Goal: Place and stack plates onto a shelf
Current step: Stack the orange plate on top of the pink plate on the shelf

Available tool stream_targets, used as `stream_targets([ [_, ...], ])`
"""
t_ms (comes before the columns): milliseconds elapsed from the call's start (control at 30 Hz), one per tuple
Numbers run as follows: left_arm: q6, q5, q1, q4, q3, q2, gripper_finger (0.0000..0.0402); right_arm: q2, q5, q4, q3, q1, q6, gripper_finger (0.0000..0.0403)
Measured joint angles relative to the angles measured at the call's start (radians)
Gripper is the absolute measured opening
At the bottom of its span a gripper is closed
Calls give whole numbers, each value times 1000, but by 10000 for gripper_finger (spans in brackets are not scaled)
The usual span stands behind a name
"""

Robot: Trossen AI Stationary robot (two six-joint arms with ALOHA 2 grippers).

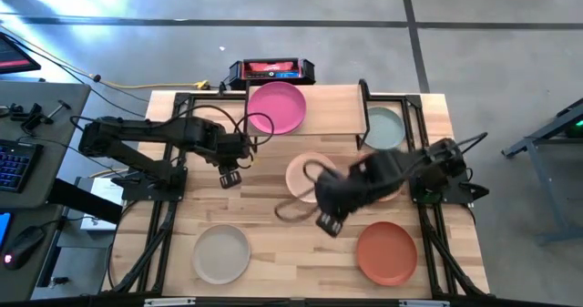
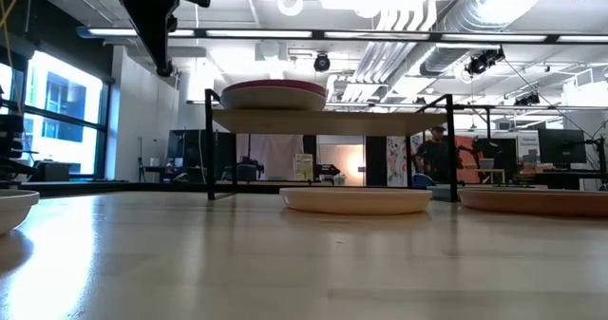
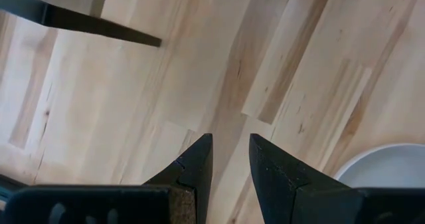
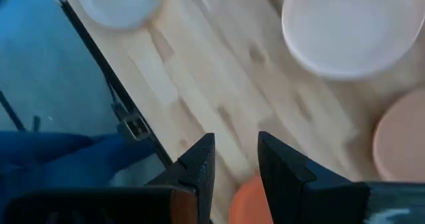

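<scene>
The shelf (image 1: 319,102) stands at the table's far side, and a pink plate (image 1: 278,107) lies on its left half, also seen in the low view (image 2: 274,94). A pale teal plate (image 1: 384,127) sits by the shelf's right end. On the table lie a peach plate (image 1: 305,172), partly under my right arm, an off-white plate (image 1: 221,252) and a terracotta plate (image 1: 385,252). My left gripper (image 1: 230,176) hovers open over bare wood near the shelf's left end. My right gripper (image 1: 328,223) hangs open between the peach and terracotta plates, the terracotta rim (image 4: 244,196) below its fingers.
A red-and-black box (image 1: 271,69) lies beyond the table's far edge. Black frame rails run along both table sides (image 1: 155,243). Bare wood lies in the middle of the near half (image 1: 301,261). A shelf leg (image 3: 86,21) shows in the left wrist view.
</scene>
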State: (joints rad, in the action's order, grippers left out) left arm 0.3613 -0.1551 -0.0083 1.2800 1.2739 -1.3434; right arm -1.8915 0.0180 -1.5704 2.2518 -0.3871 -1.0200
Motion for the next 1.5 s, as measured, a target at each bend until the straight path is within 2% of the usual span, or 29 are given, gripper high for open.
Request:
stream_targets([
  [233,5,0,-7,0,0,0,87,-2,-29,0,-191,-128,-222,94],
  [433,5,0,-7,-1,0,0,87,-2,-70,46,-320,-200,-351,94],
  [667,6,0,-7,-2,0,0,87,-2,-77,180,-483,-253,-470,94],
  [900,7,0,-7,-3,0,0,87,-2,-102,401,-664,-304,-640,94],
  [1167,6,-1,-7,-3,1,0,87,-2,-104,507,-765,-355,-879,94],
  [1500,6,-1,-7,-4,1,0,87,-1,-71,629,-841,-368,-914,94],
])
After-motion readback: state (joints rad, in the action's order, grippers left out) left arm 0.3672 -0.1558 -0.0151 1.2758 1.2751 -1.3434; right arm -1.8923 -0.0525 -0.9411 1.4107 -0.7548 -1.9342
